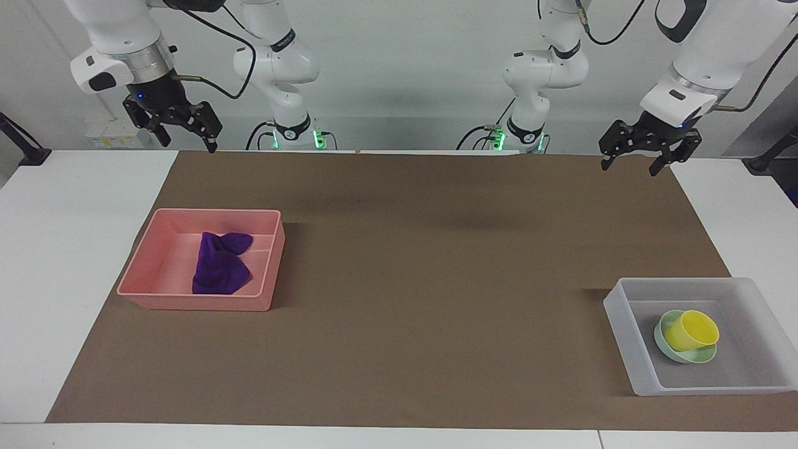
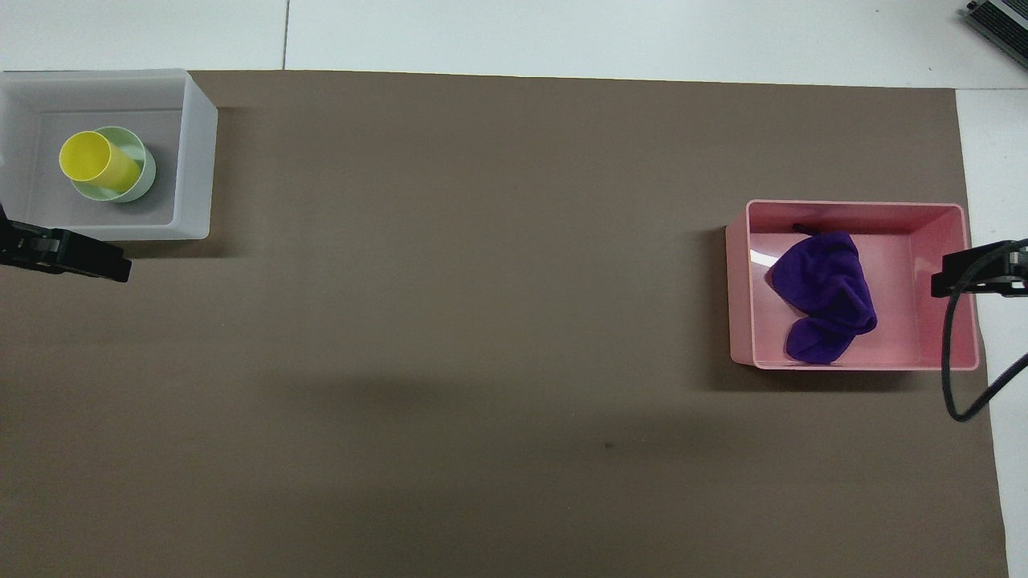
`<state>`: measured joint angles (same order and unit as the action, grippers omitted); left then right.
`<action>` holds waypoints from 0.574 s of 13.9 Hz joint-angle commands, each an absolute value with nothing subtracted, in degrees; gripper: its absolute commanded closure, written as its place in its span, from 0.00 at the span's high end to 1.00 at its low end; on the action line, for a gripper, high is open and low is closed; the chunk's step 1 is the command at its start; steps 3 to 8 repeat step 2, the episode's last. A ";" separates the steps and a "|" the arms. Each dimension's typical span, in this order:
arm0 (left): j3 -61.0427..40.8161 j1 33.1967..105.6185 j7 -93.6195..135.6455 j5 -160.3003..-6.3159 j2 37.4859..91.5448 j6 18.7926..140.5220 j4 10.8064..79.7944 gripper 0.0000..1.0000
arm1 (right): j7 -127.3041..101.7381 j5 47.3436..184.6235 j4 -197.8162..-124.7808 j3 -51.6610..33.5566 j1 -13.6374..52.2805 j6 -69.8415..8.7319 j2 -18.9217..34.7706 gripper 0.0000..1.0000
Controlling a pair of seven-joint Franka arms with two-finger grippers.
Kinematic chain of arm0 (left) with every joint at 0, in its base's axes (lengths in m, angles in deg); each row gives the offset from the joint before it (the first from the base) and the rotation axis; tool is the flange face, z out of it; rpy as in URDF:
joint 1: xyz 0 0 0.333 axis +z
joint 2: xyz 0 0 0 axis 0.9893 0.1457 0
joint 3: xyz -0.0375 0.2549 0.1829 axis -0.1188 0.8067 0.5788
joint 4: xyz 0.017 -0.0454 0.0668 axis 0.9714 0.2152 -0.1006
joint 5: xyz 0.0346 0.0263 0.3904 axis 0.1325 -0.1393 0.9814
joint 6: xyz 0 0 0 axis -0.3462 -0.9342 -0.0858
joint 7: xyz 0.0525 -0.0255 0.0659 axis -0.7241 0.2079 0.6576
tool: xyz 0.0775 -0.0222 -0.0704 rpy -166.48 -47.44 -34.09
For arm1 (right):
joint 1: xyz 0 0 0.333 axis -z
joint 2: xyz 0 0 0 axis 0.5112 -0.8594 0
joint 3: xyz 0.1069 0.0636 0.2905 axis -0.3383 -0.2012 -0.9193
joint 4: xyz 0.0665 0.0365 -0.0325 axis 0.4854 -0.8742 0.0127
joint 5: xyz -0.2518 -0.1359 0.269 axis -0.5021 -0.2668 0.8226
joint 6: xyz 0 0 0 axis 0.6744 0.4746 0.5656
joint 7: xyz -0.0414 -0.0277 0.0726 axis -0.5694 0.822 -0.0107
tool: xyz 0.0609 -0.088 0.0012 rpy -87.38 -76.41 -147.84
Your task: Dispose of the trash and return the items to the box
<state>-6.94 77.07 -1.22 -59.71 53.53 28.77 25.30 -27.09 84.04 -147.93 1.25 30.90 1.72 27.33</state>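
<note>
While both arms hang raised at the robots' end of the tabletop, neither gripper holds anything. The left gripper (image 1: 633,163) has its fingers (image 1: 654,169) spread apart and empty, up in the air over the brown mat's (image 1: 436,280) corner at about 2 o'clock in the facing view; in the overhead view only its dark tip shows, at about 9 o'clock. The right gripper (image 1: 187,138) likewise has its fingers (image 1: 211,146) parted with nothing between them, hanging at about 10 o'clock in the facing view over the mat's edge closest to the robots; in the overhead view its tip shows at 3 o'clock, over the rim of the pink tray (image 2: 940,217).

The purple cloth (image 1: 219,270) lies crumpled inside the pink tray (image 1: 149,274), which sits on the mat toward the right arm's end of the tabletop, at 9 o'clock in the facing view. The translucent box (image 1: 623,324) stands at the left arm's end, at about 4 o'clock in that view and 10 o'clock in the overhead one. In it rests the mint-green bowl (image 1: 698,357), and the yellow cup (image 1: 691,330) lies tilted in the bowl with its mouth turned away from the robots. Box and pink tray are well apart, the bare mat between them.
</note>
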 commanded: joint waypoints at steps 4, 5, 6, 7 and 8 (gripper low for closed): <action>-4.36 74.41 -0.58 -60.19 53.05 27.59 25.22 1.00 | -26.14 84.34 -149.13 1.05 31.19 0.91 28.36 1.00; -4.36 74.41 -0.58 -60.19 53.05 27.59 25.22 1.00 | -26.14 84.34 -149.13 1.05 31.19 0.91 28.36 1.00; -4.36 74.41 -0.58 -60.19 53.05 27.59 25.22 1.00 | -26.14 84.34 -149.13 1.05 31.19 0.91 28.36 1.00; -4.36 74.41 -0.58 -60.19 53.05 27.59 25.22 1.00 | -26.14 84.34 -149.13 1.05 31.19 0.91 28.36 1.00; -4.36 74.41 -0.58 -60.19 53.05 27.59 25.22 1.00 | -26.14 84.34 -149.13 1.05 31.19 0.91 28.36 1.00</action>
